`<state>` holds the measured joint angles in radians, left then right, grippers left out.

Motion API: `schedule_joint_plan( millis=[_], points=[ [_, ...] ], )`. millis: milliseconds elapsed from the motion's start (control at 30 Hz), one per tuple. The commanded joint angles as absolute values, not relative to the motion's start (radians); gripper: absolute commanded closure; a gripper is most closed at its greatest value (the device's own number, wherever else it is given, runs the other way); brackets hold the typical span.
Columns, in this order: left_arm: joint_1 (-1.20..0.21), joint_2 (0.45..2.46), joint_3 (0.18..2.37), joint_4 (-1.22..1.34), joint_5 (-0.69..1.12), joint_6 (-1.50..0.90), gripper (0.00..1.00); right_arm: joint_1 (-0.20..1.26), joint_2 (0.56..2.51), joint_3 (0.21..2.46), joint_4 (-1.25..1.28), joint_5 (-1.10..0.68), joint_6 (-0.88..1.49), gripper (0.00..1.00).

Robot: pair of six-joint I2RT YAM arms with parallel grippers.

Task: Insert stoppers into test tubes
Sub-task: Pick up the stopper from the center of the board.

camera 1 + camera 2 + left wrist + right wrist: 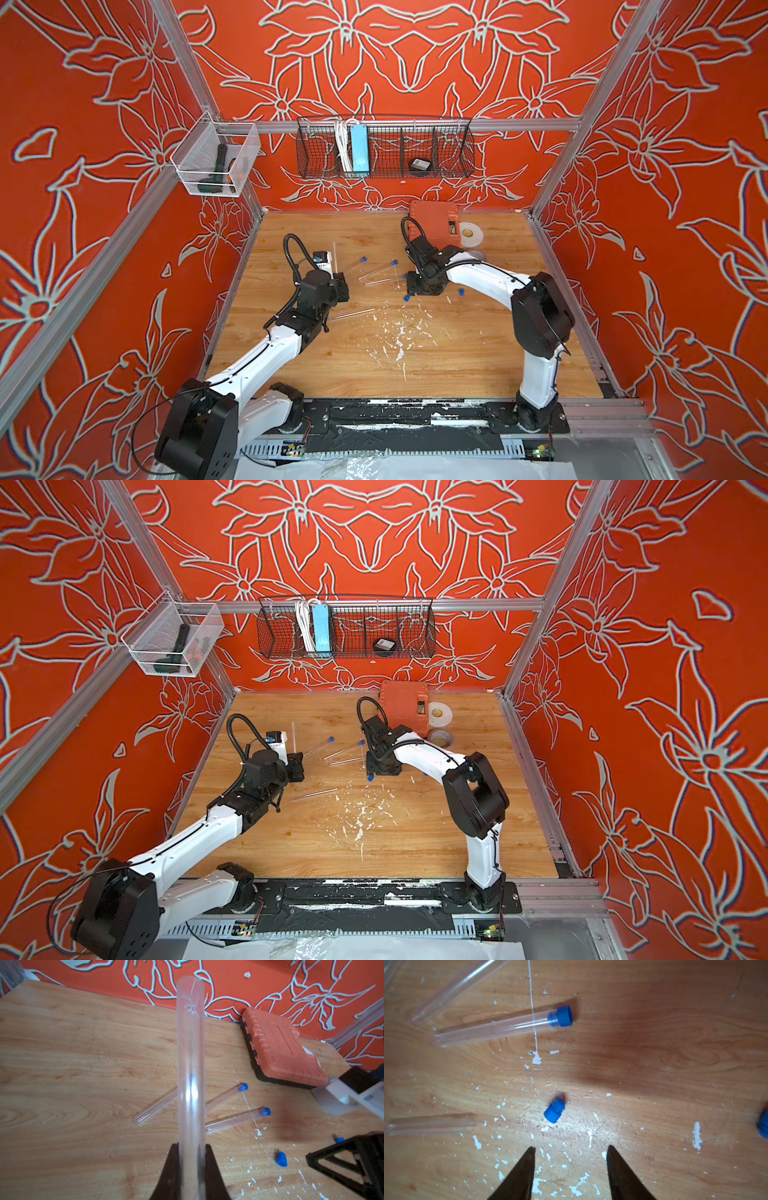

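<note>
Left gripper: jaws pinching the held tube near its closed end. In the left wrist view this clear tube runs straight out from between the fingers. Its far mouth is open, with no plug in it. In both top views it shows as a thin pale line just left of centre frame, rising above the gripper.

Right gripper: jaws spread, nothing between them, tips pointing down over the wooden table. A loose stopper, bright blue, lies on its side just ahead of the tips and apart from them. In a top view it sits right of centre frame, at the gripper's lower left corner. A second loose stopper lies on the table on the gripper's other side, close by the white forearm.

Three plugged tubes lie fanned on the table at centre frame, between the two grippers, each with a blue plug at its upper right end:
- left plugged tube
- middle plugged tube
- right plugged tube, its plug partly behind the right gripper

A bare tube lies nearly level on the table below the left gripper, well apart from the fan, with no plug visible.

White paint flecks are scattered below centre frame. An orange case sits at the back edge of the table, upper centre, with a tape roll just beside its right side.
</note>
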<state>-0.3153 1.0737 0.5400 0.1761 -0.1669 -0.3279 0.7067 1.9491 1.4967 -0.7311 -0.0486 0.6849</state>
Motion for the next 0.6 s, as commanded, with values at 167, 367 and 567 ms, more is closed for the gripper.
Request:
schedule_joint_plan(
  millis=[167, 367, 567],
  points=[
    [-0.314, 0.997, 0.516, 0.146, -0.230, -0.381, 1.00, 0.761, 2.116, 1.691, -0.899, 0.108, 0.791, 0.44],
    [-0.314, 0.997, 0.514, 0.155, -0.232, -0.340, 1.00, 0.791, 2.190, 1.773, -0.968, 0.137, 0.813, 0.48],
    [-0.314, 0.997, 0.513, 0.166, -0.229, -0.336, 1.00, 0.799, 2.222, 1.796, -0.988, 0.135, 0.808, 0.54]
  ],
)
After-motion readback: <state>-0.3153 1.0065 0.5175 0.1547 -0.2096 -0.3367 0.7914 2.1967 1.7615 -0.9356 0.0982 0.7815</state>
